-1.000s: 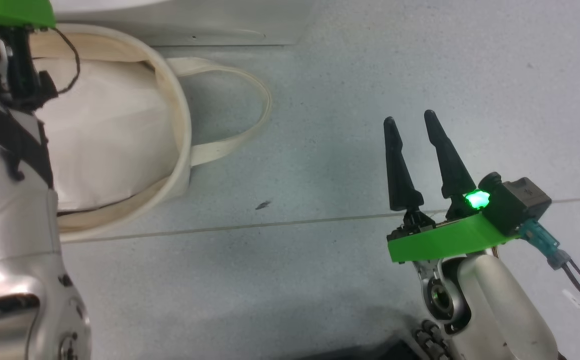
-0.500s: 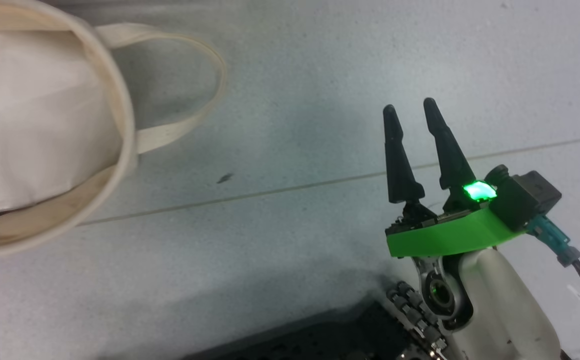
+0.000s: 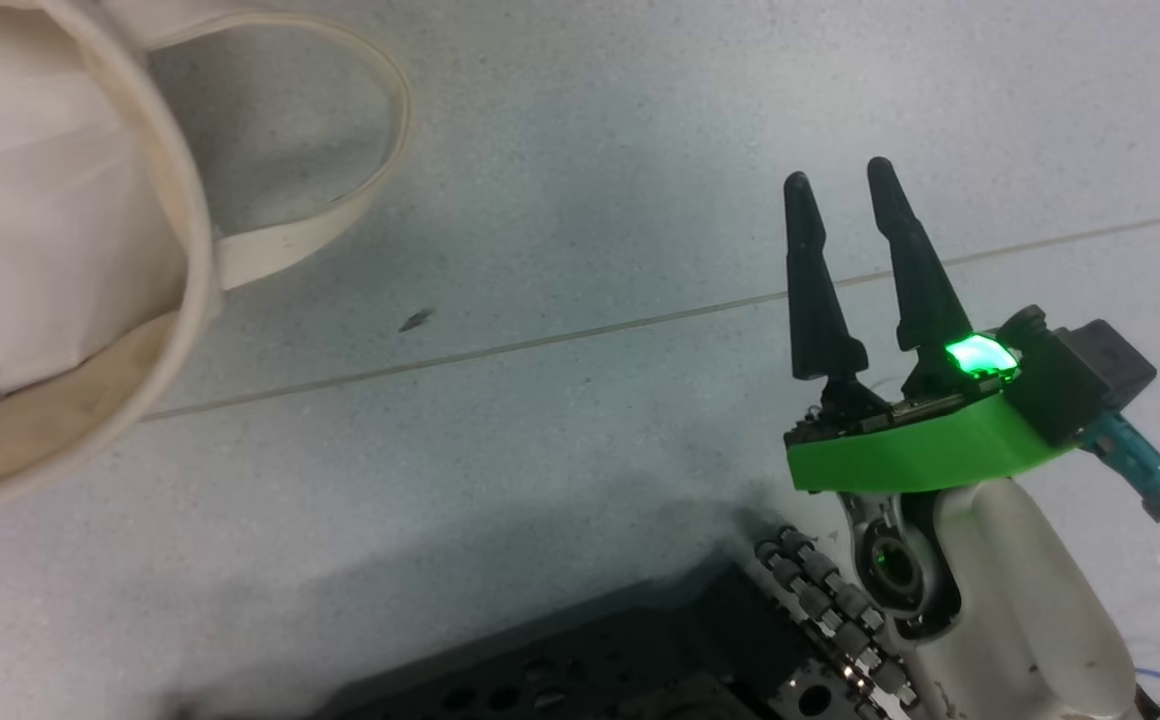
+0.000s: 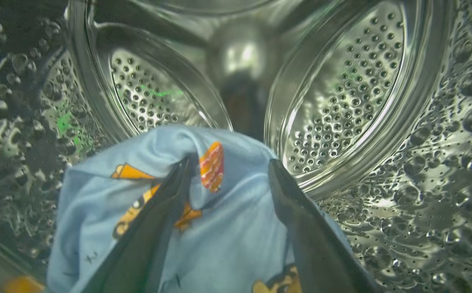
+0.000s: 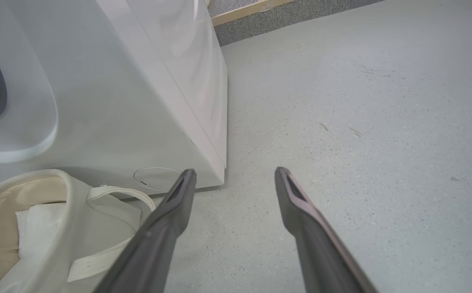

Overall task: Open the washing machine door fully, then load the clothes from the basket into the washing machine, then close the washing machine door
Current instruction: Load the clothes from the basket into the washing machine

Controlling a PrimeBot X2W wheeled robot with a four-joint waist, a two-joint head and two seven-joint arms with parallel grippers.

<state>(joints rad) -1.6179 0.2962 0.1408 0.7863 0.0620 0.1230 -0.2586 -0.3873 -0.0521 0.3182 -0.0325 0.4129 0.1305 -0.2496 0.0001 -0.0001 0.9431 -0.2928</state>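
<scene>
In the left wrist view, my left gripper point(image 4: 228, 171) is inside the washing machine's steel drum point(image 4: 341, 81), its fingers spread apart. Light-blue clothes point(image 4: 228, 228) with orange prints lie between the fingers and beneath the left finger point(image 4: 167, 211). My right gripper point(image 3: 840, 185) is open over bare floor, holding nothing; its spread fingers point(image 5: 179, 203) point past the white washing machine point(image 5: 138, 101). The cream basket point(image 3: 190, 250) sits at the upper left with a white liner point(image 3: 40, 200) inside. It stands close in front of the machine point(image 5: 67, 191). The washing machine door is out of view.
The basket's loop handle point(image 3: 380, 130) sticks out above the grey floor point(image 3: 590, 200). My black base point(image 3: 590, 660) fills the lower edge of the head view. A wooden strip point(image 5: 244, 10) runs along the wall behind the machine. Open floor point(image 5: 362, 122) stretches to the machine's right.
The head camera has shifted, so the basket and floor line slide left and up in the picture. The right gripper stays open in much the same pose.
</scene>
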